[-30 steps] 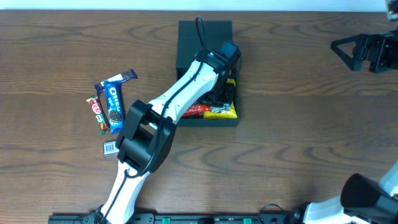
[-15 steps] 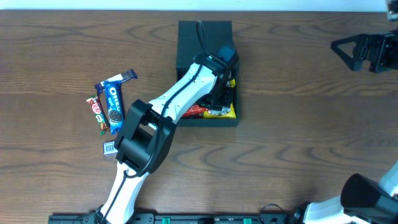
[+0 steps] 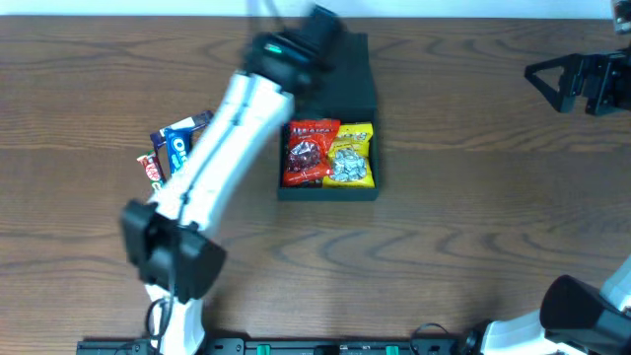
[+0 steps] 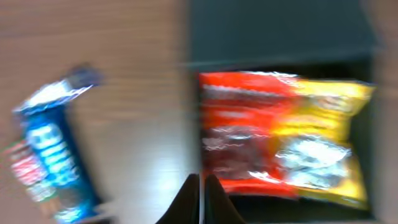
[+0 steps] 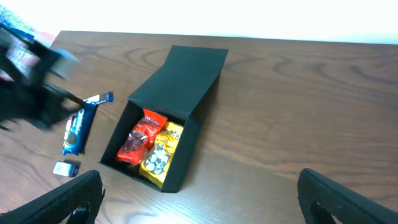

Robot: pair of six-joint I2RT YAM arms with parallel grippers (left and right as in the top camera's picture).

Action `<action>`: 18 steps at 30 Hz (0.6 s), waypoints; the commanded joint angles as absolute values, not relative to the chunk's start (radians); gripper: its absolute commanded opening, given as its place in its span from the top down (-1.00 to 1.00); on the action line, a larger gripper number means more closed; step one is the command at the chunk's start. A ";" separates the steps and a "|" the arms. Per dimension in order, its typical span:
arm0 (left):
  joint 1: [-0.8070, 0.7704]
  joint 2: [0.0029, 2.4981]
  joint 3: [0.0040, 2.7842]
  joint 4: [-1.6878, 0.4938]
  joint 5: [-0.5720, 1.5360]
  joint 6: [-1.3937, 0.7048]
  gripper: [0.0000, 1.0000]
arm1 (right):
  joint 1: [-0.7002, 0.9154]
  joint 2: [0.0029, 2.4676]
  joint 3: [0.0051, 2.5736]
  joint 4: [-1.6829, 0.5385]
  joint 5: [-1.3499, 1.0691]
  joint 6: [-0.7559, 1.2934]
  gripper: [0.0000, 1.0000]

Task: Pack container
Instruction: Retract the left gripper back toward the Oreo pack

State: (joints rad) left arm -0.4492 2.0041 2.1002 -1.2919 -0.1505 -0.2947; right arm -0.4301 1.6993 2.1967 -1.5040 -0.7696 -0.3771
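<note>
Blue Oreo packet (image 3: 174,148), red bar (image 3: 150,170), wooden table (image 3: 473,217)

Dark blue-black matte cardboard box (image 3: 328,193), roughly square and shallow, resting near the middle of the far half of the brown wooden desk (image 3: 473,197). Its hinged flat lid is swung open behind the tray. Inside, a red snack packet (image 3: 308,153) and a yellow snack packet (image 3: 351,156) lie side by side, touching.

Container (image 3: 347,79) matte black; inside, red pkt (image 3: 308,153) w/ dark print, yellow pkt (image 3: 352,158) w/ silver bits; blue-white pkt (image 3: 174,148) out left; table (image 3: 473,217) brown wood grain
</note>
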 commanded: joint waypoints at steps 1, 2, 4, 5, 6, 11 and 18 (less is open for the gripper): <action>-0.312 2.014 2.103 -1.366 -0.208 -0.356 0.88 | -0.438 1.702 2.195 -1.504 -0.787 -0.398 -0.98; -0.265 2.014 2.098 -1.401 -0.209 -0.411 0.88 | -0.438 1.702 2.195 -1.505 -0.787 -0.398 -0.99; -0.200 2.014 2.086 -1.443 -0.210 -0.451 0.88 | -0.438 1.702 2.195 -1.505 -0.786 -0.398 -0.99; -0.175 2.014 2.077 -1.458 -0.200 -0.450 0.88 | -0.438 1.702 2.195 -1.505 -0.786 -0.398 -0.99; -0.155 2.014 2.065 -1.470 -0.191 -0.449 0.88 | -0.438 1.702 2.195 -1.506 -0.786 -0.398 -0.98; -0.126 1.971 1.879 -1.423 -0.190 -0.443 0.88 | -0.438 1.702 2.195 -1.503 -0.786 -0.407 -0.99; -0.049 1.831 1.488 -1.129 -0.055 -0.366 0.88 | -0.438 1.702 2.195 -1.490 -0.786 -0.410 -0.98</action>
State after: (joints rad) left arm -0.0971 1.8973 1.5417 -1.1671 -0.1028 -0.3878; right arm -0.4309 1.6993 2.1967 -1.4963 -0.7692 -0.3916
